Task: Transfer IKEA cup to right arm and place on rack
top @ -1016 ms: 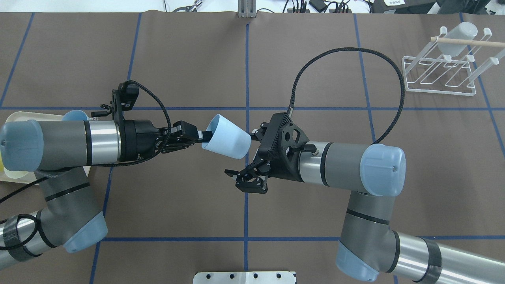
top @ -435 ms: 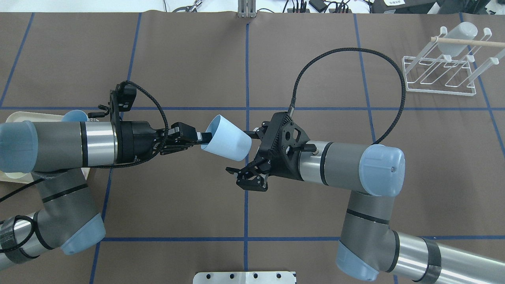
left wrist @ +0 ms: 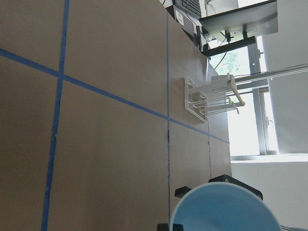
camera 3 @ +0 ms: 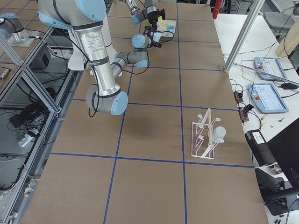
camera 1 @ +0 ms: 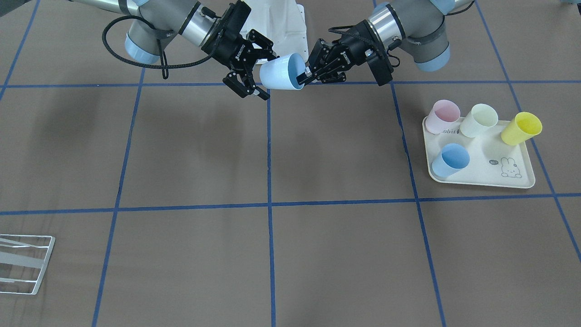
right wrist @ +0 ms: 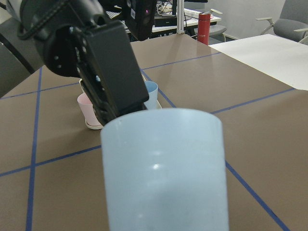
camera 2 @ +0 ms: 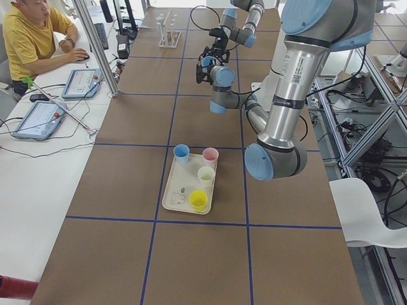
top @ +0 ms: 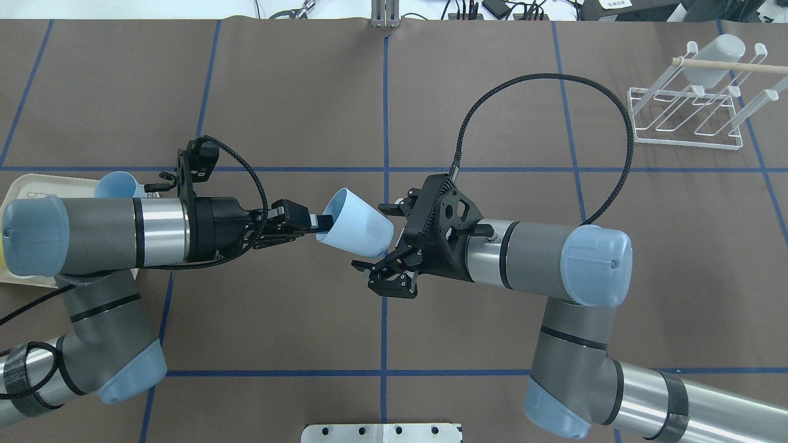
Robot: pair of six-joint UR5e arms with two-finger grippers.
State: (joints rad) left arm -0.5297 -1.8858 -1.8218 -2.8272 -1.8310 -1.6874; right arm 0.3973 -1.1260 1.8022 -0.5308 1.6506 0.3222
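Centre frame, the left end effector [top: 315,220] grips the pale blue plastic cup [top: 357,224] by its rim; the right end effector [top: 385,243] gapes open. Releasing early could drop it.

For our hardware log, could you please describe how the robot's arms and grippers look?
The left arm and right arm are grey tubes with pale blue joint caps. The left gripper and right gripper are black and two-fingered, each with a black braided cable.
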